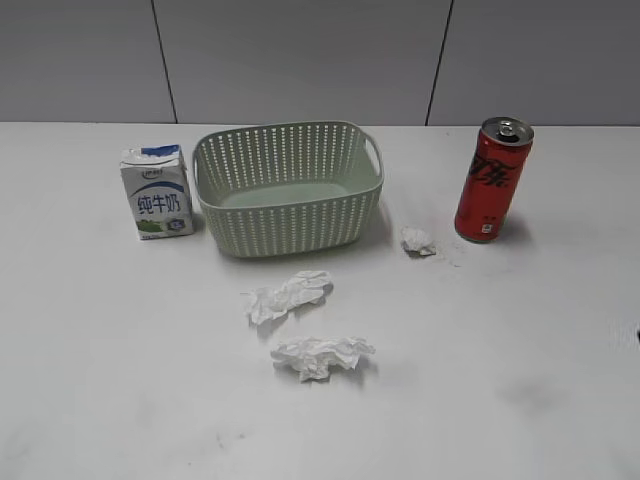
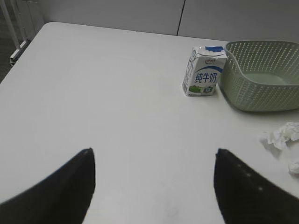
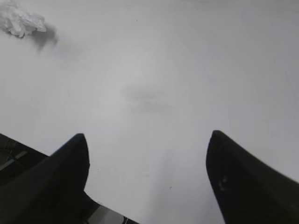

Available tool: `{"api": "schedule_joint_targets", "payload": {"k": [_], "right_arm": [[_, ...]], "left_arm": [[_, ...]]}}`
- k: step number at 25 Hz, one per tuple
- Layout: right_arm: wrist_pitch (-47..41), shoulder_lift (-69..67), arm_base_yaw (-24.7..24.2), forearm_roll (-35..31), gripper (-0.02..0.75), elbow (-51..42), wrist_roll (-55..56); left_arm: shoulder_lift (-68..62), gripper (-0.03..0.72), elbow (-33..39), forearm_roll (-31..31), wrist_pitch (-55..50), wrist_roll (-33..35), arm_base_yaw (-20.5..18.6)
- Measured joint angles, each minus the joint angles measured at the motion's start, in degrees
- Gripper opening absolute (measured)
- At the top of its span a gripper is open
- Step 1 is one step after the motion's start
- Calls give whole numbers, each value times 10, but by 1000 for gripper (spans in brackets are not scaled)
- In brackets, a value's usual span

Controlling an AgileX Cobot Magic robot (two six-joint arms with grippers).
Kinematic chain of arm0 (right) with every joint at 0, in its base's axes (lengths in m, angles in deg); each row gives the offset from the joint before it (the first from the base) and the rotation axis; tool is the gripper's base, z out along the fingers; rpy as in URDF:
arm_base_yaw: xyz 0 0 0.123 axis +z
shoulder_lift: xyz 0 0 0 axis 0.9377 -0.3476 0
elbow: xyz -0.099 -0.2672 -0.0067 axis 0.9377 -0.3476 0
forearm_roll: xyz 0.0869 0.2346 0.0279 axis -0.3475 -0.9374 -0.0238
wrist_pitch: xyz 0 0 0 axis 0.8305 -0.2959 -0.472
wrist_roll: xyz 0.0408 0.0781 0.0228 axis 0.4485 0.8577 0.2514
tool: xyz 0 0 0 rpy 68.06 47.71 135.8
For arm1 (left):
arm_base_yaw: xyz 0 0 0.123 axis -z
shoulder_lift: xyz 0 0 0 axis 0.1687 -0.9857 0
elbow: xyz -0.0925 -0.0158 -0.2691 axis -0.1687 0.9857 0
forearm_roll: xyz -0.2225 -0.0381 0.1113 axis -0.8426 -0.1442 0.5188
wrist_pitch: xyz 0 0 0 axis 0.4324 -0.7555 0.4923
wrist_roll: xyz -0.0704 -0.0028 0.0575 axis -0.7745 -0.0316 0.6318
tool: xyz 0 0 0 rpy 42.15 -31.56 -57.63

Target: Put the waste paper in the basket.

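The pale green basket (image 1: 288,190) stands at the back middle of the white table and looks empty; its left part also shows in the left wrist view (image 2: 261,77). Two palm-sized wads of waste paper lie in front of it, one (image 1: 288,296) nearer the basket and one (image 1: 321,355) nearer me. A much smaller wad (image 1: 417,240) lies right of the basket. My left gripper (image 2: 154,154) is open and empty over bare table, far left of the wads (image 2: 282,134). My right gripper (image 3: 147,137) is open and empty near the table's front edge, with a wad (image 3: 21,21) far off. Neither gripper shows in the exterior view.
A white-and-blue milk carton (image 1: 157,192) stands just left of the basket and also shows in the left wrist view (image 2: 202,71). A red can (image 1: 492,180) stands to the right, behind the small wad. A grey panelled wall runs behind the table.
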Motion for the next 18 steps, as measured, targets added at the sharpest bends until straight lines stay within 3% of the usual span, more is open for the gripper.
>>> {"api": "schedule_joint_targets", "payload": {"k": [7,18], "right_arm": [[35,-156,65,2,589,97,-28],[90,-380,301,21,589,205,-24]], "left_arm": [[0,587,0,-9,3,0,0],[0,587,0,-6,2,27,0]]}}
